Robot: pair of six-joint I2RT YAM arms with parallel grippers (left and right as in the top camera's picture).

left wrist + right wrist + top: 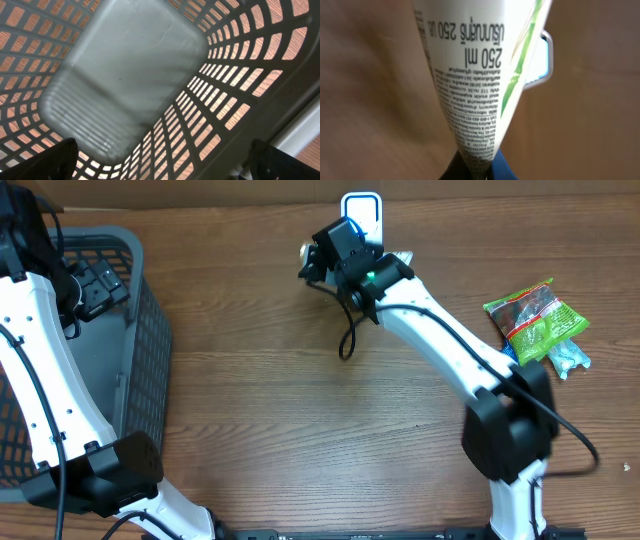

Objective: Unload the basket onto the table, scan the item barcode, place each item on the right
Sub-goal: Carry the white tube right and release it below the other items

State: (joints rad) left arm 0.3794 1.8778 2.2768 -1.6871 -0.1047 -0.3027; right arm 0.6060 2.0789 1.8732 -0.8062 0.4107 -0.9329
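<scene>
My right gripper [480,172] is shut on the narrow end of the item [470,65], a white pack with fine black print, "250 ml" and a green stripe. The pack fans out away from the camera, and no barcode shows on this face. Just beyond it on the wooden table lies the scanner [543,60], white with a blue rim. From overhead, the right gripper [335,250] hangs right in front of the scanner [361,207] and hides most of the item. My left gripper [170,165] is open, empty, and hangs above the grey basket [135,75].
The grey mesh basket [140,330] fills the left edge of the table, with the left gripper [95,285] above it. A green snack bag [535,320] and a small clear packet [570,360] lie at the right. A black cable [348,340] loops below the right wrist.
</scene>
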